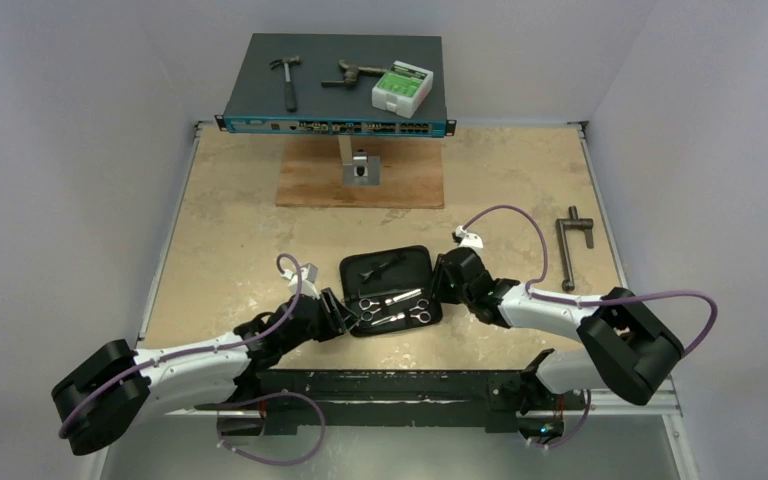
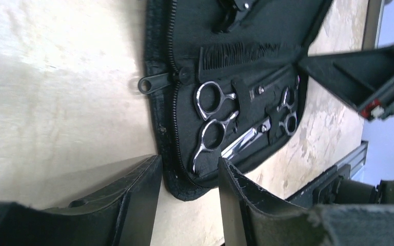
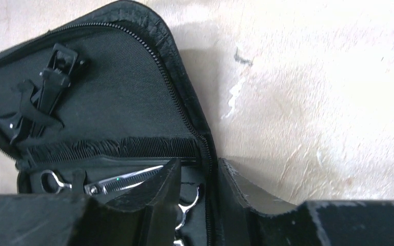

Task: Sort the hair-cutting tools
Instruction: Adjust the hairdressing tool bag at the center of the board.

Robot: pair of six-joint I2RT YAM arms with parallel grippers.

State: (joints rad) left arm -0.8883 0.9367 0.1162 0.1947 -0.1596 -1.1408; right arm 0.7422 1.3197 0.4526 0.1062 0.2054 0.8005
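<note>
A black zip case (image 1: 360, 270) lies open at mid table. Its near half holds two silver scissors (image 1: 395, 298) (image 1: 400, 320) under straps, also in the left wrist view (image 2: 243, 142) (image 2: 267, 86). The black comb (image 2: 236, 54) lies along the fold. The black clip (image 1: 385, 265) sits in the far half, also in the right wrist view (image 3: 46, 97). My left gripper (image 2: 187, 166) is partly open, its fingers either side of the case's near left corner. My right gripper (image 3: 197, 166) is partly open and straddles the case's right zipper rim, one finger over a scissor blade (image 3: 125, 178).
A network switch (image 1: 335, 125) on a stand at the back carries a hammer (image 1: 287, 80), a rusty tool (image 1: 355, 73) and a white-green box (image 1: 401, 88). A wooden board (image 1: 360, 175) lies under the stand. A grey T-shaped bar (image 1: 570, 245) lies at the right.
</note>
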